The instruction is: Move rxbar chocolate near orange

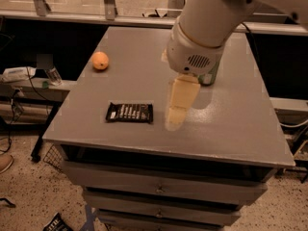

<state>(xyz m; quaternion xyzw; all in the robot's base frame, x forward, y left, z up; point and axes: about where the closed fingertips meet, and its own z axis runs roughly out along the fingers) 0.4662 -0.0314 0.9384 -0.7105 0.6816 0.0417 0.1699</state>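
The rxbar chocolate (129, 112), a flat black wrapper with white lettering, lies near the front left of the grey table (144, 76). The orange (100, 60) sits near the table's left edge, further back than the bar and apart from it. My gripper (175, 114) hangs over the front middle of the table, just right of the bar, its cream-coloured end pointing down. The big white arm comes in from the upper right.
A green soda can (210, 76) stands behind the arm, mostly hidden by it. The table has drawers below its front edge. A bottle (53, 74) and cables lie on a low shelf to the left.
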